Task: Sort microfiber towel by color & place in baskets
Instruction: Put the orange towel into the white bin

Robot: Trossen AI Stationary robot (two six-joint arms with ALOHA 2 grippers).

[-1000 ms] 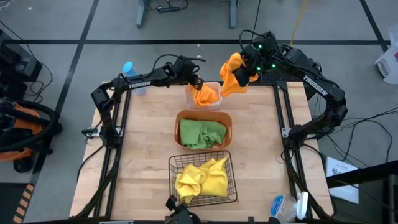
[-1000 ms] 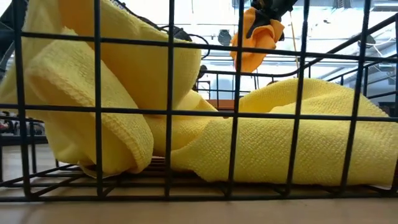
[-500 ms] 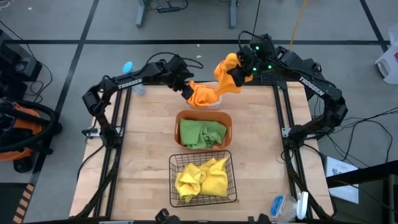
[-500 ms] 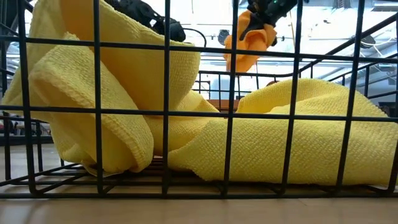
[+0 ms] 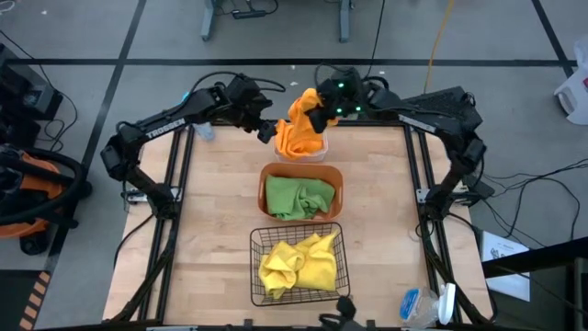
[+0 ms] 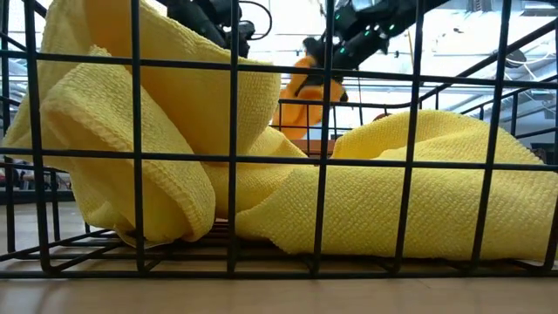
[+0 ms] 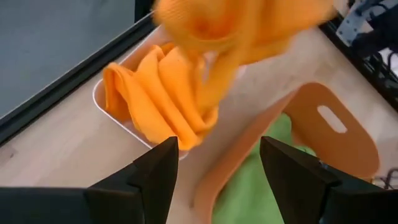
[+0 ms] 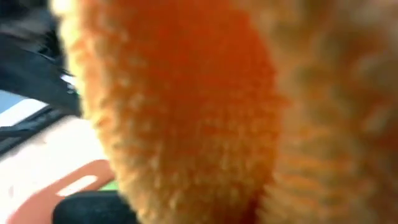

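One orange towel [image 7: 155,93] lies folded in the white bin [image 5: 322,154] at the table's far edge. A second orange towel [image 5: 299,124] hangs over that bin from my right gripper [image 5: 317,115], which is shut on it. My left gripper [image 5: 265,131] stands open just left of the bin and above it, with nothing between its fingers [image 7: 217,146]. Green towels [image 5: 299,198] fill the orange-brown tub [image 5: 338,179] at mid table. Yellow towels [image 5: 299,262] lie in the black wire basket [image 5: 342,267] nearest the front. My right gripper holds the second orange towel by its bunched upper part [image 5: 310,108], coming from the table's right and slanting down. The cloth hides the fingers in the right wrist view [image 8: 186,106]. The towel hangs slack below the gripper [image 6: 309,96]. Whether its lower end touches the bin, I cannot tell.
The three containers stand in a row down the table's middle. Bare wood [image 5: 211,221] lies left and right [image 5: 386,221] of them. Blue-and-white items [image 5: 427,303] sit just inside the near right corner.
My left gripper has drawn back from the white bin, rising and going toward the table's left, and the first orange towel stays in the bin. My right gripper has come down and toward the left with the second orange towel, which now hangs over the bin.
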